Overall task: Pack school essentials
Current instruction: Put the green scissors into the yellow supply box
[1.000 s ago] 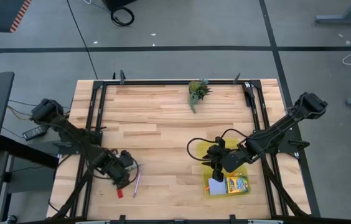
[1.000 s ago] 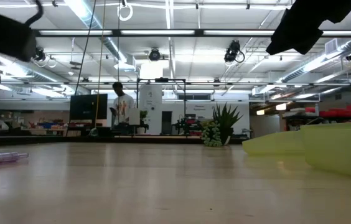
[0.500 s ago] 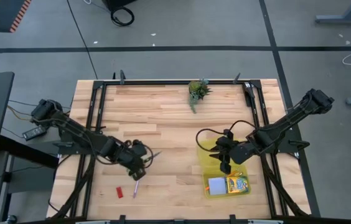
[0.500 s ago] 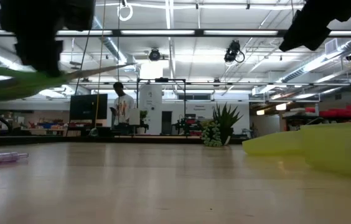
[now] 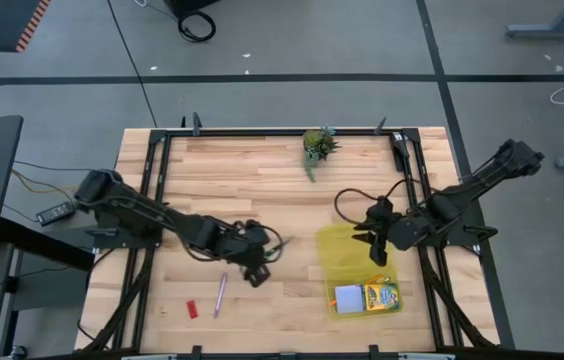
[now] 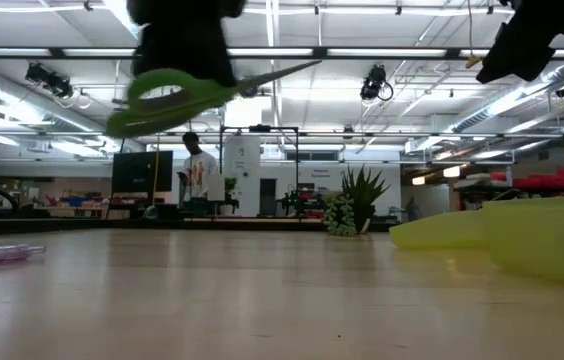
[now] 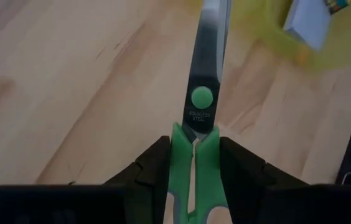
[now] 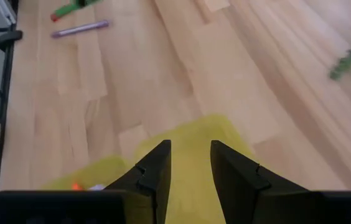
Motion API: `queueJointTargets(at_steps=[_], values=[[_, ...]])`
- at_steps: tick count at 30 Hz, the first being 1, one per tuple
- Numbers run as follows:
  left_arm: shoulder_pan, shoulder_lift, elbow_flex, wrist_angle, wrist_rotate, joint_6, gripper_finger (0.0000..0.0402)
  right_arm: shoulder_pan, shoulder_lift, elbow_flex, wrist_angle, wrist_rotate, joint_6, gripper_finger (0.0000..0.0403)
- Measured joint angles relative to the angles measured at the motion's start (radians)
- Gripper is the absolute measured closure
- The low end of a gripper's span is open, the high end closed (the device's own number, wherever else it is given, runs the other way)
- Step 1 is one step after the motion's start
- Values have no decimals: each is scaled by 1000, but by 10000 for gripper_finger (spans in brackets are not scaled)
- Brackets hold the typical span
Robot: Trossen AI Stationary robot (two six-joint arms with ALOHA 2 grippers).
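Note:
My left gripper (image 5: 254, 252) is shut on the green-handled scissors (image 5: 274, 241) in the air over the table's middle, left of the translucent yellow case (image 5: 347, 250). In the low view the scissors (image 6: 177, 95) hang well above the tabletop. My right gripper (image 5: 375, 236) hovers open and empty over the case's far right corner. The light-blue note pad (image 5: 347, 297) and the crayon box (image 5: 382, 296) lie in the case. The pinkish pen (image 5: 219, 295) and the red eraser (image 5: 192, 309) lie flat on the table at the near left. My left gripper pinches the scissors between its two fingers (image 7: 154, 168) at the green handle's neck (image 7: 194, 149), just behind the pivot. The shut blades (image 7: 208, 56) stick out ahead along the fingers, toward the case. The scissors are lifted clear, tips slightly raised (image 6: 302, 68).
A small green potted plant (image 5: 317, 145) stands at the far edge's middle. A dark metal frame (image 5: 152, 180) runs along the table's sides. Bare wood lies between the scissors and the case. A person (image 6: 199, 170) stands far off in the room beyond.
My left gripper has carried the scissors up off the near left of the table and toward the right edge, closing on the yellow case. My right gripper has drawn back from over the case's contents toward the far right.

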Motion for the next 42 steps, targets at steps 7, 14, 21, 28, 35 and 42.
queueJointTargets(at_steps=[7, 14, 21, 28, 35, 42], values=[[28, 218, 263, -56, 23, 61, 281, 0, -118, 0, -51, 41, 9, 283], [51, 398, 516, -107, 52, 101, 281, 1, -208, 0, -74, 50, 8, 283], [69, 539, 730, -131, 56, 123, 281, 1, -295, 0, -108, 54, -15, 283], [84, 670, 902, -111, 56, 127, 281, 1, -362, 0, -135, 69, -40, 283], [102, 751, 960, 11, 56, 124, 281, 1, -388, 0, -143, 94, -55, 283], [118, 774, 960, 99, 56, 125, 281, 0, -390, 0, -145, 121, -67, 283]])
